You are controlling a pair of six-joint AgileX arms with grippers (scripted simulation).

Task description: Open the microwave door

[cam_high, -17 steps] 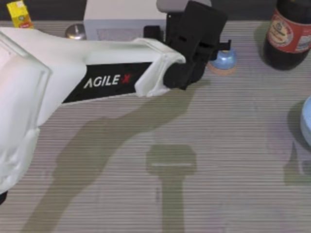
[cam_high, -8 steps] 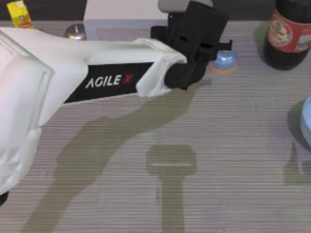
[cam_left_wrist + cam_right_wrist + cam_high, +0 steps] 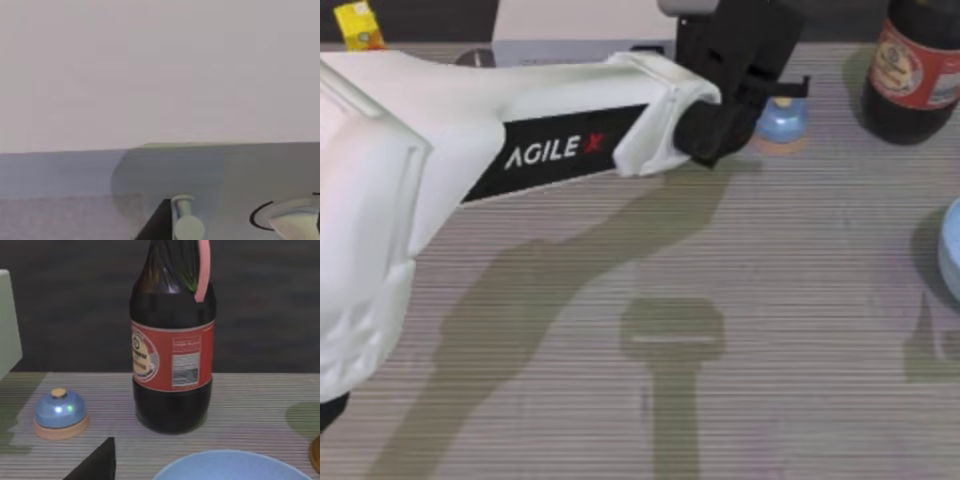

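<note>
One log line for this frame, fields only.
left pincer: at microwave front, far edge | door: hidden by arm | right arm: out of top view

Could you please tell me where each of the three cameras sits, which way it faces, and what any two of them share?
Top view: above the table, looking down; the left arm reaches to the microwave at the far edge.
Left wrist view: on the left arm, close against the microwave's white face; no gripper seen clearly.
Right wrist view: low over the table, facing the dark bottle; one dark fingertip at the bottom edge.
Shared: top and right wrist views both show the bottle and the blue bell.
</note>
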